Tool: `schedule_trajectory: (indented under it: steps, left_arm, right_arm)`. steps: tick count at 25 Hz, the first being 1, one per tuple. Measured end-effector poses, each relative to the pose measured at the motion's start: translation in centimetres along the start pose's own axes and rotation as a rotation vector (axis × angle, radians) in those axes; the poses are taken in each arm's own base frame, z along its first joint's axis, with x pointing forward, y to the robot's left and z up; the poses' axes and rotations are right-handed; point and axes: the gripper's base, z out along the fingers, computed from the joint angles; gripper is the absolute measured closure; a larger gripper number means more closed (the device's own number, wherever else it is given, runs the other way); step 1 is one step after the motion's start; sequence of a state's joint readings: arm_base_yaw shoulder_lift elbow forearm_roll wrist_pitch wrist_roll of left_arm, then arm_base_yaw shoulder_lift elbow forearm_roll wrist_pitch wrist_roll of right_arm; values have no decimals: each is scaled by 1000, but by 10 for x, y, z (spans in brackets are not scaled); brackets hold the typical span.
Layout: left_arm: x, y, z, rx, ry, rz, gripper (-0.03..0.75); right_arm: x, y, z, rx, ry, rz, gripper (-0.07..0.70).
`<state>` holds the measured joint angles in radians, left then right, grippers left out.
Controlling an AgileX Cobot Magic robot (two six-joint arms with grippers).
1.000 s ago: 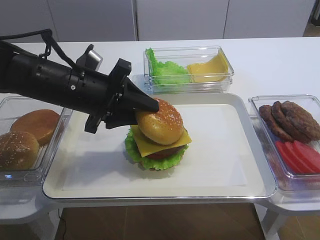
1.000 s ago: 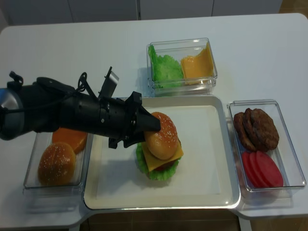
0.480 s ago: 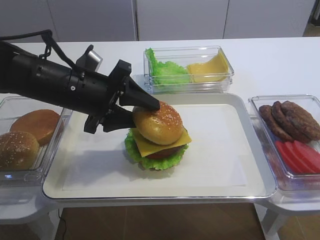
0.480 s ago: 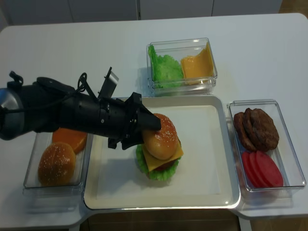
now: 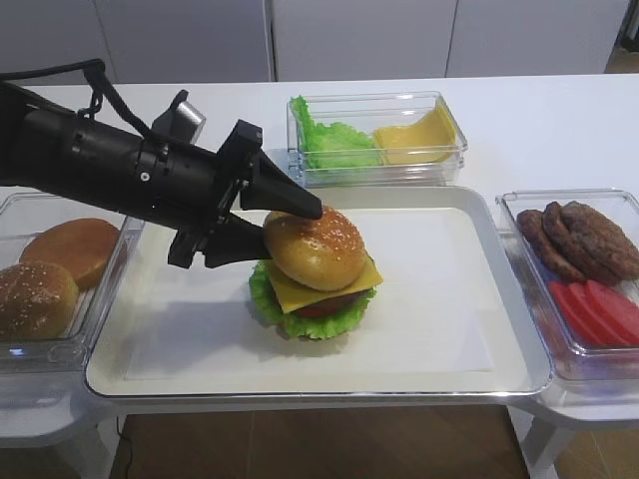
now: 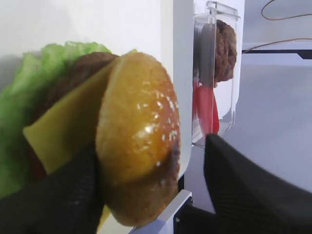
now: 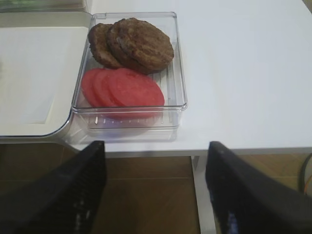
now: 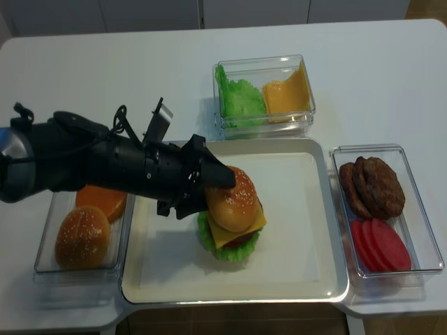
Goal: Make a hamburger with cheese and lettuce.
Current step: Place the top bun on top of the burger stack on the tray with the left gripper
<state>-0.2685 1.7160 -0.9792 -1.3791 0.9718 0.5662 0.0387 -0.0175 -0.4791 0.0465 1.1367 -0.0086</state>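
one hamburger (image 5: 316,274) stands on the white tray (image 5: 439,329), left of the tray's middle. from the bottom up its layers are the lettuce (image 5: 268,299), a dark patty, the cheese (image 5: 292,292) and a sesame bun top (image 5: 316,247). the cheese corners and the ruffled lettuce rim stick out past the bun. the left hand (image 5: 283,222) reaches in from the left at bun height, and its two fingers (image 5: 290,201) are parted around the left side of the bun top, one above and one below; from the left wrist view the lower finger is against the bun and the other stands clear of it, so the hand is partly spread and not clamping. the right hand (image 7: 153,187) hangs past the tabletop (image 5: 539,130) edge with its fingers wide apart and nothing between them, near a clear box (image 7: 178,73) of patties and tomato slices. behind the tray, another clear box (image 5: 439,160) holds green leaves and yellow slices. left of the tray, a third box (image 5: 105,299) holds two buns.
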Motion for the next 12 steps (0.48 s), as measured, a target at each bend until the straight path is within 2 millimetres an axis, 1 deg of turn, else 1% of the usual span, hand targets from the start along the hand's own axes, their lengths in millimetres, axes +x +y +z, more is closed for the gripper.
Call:
schedule_trajectory:
  steps: [6, 12]
  left_arm:
    - [1, 0, 0, -5, 11, 7, 258]
    - [1, 1, 0, -12, 16, 2, 205]
  right_arm:
    - [0, 0, 0, 0, 0, 0, 131]
    - [0, 0, 0, 0, 0, 0, 131]
